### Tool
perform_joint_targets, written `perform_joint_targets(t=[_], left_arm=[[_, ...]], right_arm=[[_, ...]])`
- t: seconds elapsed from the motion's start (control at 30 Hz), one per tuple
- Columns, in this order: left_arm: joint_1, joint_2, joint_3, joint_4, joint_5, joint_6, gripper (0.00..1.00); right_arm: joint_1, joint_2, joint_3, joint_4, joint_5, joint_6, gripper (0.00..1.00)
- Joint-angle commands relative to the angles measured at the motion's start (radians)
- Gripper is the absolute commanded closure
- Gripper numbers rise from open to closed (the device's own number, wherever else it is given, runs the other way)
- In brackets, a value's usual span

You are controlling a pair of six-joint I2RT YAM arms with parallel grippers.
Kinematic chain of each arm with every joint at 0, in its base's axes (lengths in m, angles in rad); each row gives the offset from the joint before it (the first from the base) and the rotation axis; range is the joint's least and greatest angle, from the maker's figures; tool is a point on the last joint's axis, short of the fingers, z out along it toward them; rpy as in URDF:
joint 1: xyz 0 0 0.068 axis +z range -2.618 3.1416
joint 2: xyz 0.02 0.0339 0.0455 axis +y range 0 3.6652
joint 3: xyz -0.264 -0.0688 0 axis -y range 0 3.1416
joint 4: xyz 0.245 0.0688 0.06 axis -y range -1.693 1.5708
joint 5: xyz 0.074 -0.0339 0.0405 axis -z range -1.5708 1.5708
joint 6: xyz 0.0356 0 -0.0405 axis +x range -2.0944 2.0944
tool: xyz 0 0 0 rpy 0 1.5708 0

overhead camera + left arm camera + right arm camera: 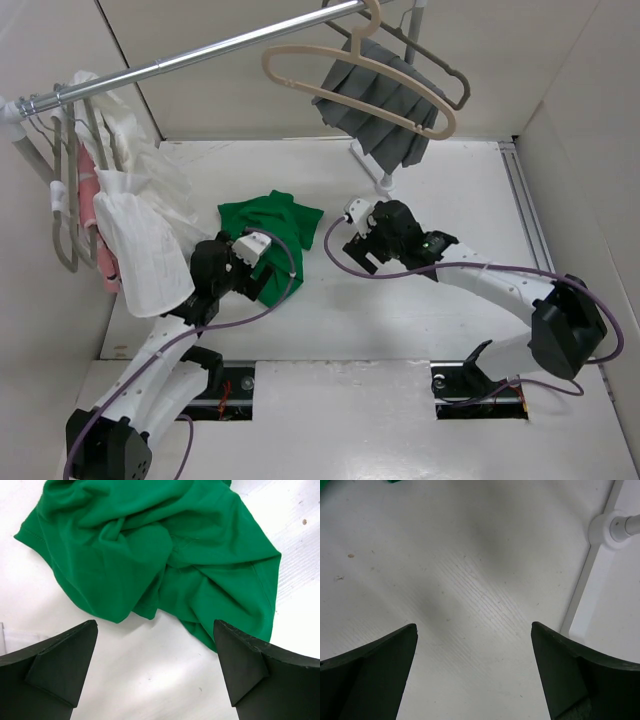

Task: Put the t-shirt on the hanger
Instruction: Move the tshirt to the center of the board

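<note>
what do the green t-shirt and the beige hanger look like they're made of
t-shirt: soft matte knit fabric, likely cotton; it lies crumpled in loose folds, with a stitched hem showing. hanger: probably moulded plastic, with a smooth, even cream finish and rounded edges, though painted wood cannot be ruled out.

The t-shirt [270, 220] is plain bright green against the white worktop [420, 320]. The hanger [268, 63] is beige, and the pleated cloth [380, 105] is solid dark grey.
</note>
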Motion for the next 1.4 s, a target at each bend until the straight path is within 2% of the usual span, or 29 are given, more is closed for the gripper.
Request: perform_joint_targets(t=[0.0,0.2,0.33,0.53,0.6,0.63,0.73,0.77,0.83,1.0,1.03,1.1,1.13,1.17,1.2,1.27,1.3,1.33,1.37], left_arm=[[0.002,-0.022,0.046,0.016,-0.013,-0.029,0.0],[0.002,-0.055,0.069,0.045,-0.05,-0.091,0.0],[0.002,-0.074,0.054,0.054,-0.005,-0.082,0.0],[0.002,-0.127,0.031,0.114,-0.065,-0.078,0.05],[0.002,-0.137,0.031,0.114,-0.065,-0.078,0.05],[0.002,-0.137,0.031,0.114,-0.065,-0.078,0.05],[0.002,-0.157,0.01,0.123,-0.077,-0.055,0.06],[0.002,-0.157,0.01,0.132,-0.077,-0.055,0.06],[0.002,-0.157,0.0,0.132,-0.077,-0.055,0.06],[0.002,-0.157,0.0,0.132,-0.068,-0.045,0.07],[0.002,-0.157,0.0,0.132,-0.068,-0.045,0.09],[0.002,-0.157,0.0,0.132,-0.057,-0.036,0.09],[0.002,-0.157,0.0,0.132,-0.057,-0.036,0.09],[0.002,-0.157,0.0,0.132,-0.057,-0.036,0.09],[0.002,-0.157,-0.009,0.132,-0.045,-0.026,0.09],[0.002,-0.157,-0.009,0.132,-0.022,0.005,0.1],[0.002,-0.157,-0.009,0.103,-0.007,0.023,0.12],[0.002,-0.157,-0.009,0.086,0.056,0.048,0.13],[0.002,-0.144,0.0,0.065,0.096,0.116,0.15]], right_arm=[[0.024,0.004,0.021,0.061,-0.019,-0.007,0.0],[0.119,0.183,0.197,0.096,-0.136,-0.058,0.0],[0.159,0.39,0.419,0.13,-0.211,-0.098,0.0],[0.159,0.651,0.642,0.075,-0.287,-0.098,0.02],[0.159,0.667,0.643,0.075,-0.306,-0.078,0.1],[0.147,0.667,0.621,0.075,-0.348,-0.078,0.36],[0.137,0.593,0.529,0.109,-0.38,-0.078,0.88],[0.137,0.567,0.503,0.109,-0.389,-0.087,1.0],[0.137,0.475,0.402,0.109,-0.401,-0.101,1.0],[0.063,0.213,0.112,0.118,-0.454,-0.027,1.0],[-0.005,0.106,0.003,0.118,-0.473,-0.006,1.0],[-0.086,-0.017,-0.108,0.118,-0.507,0.052,1.0],[-0.178,-0.08,-0.159,0.118,-0.507,0.069,1.0],[-0.223,-0.197,-0.246,0.101,-0.518,0.097,1.0],[-0.264,-0.25,-0.277,0.083,-0.518,0.097,0.84],[-0.333,-0.35,-0.311,0.011,-0.518,0.097,0.35],[-0.333,-0.367,-0.311,-0.014,-0.518,0.073,0.14],[-0.333,-0.378,-0.311,-0.037,-0.492,0.062,0.0],[-0.32,-0.378,-0.296,-0.069,-0.492,0.062,0.0]])
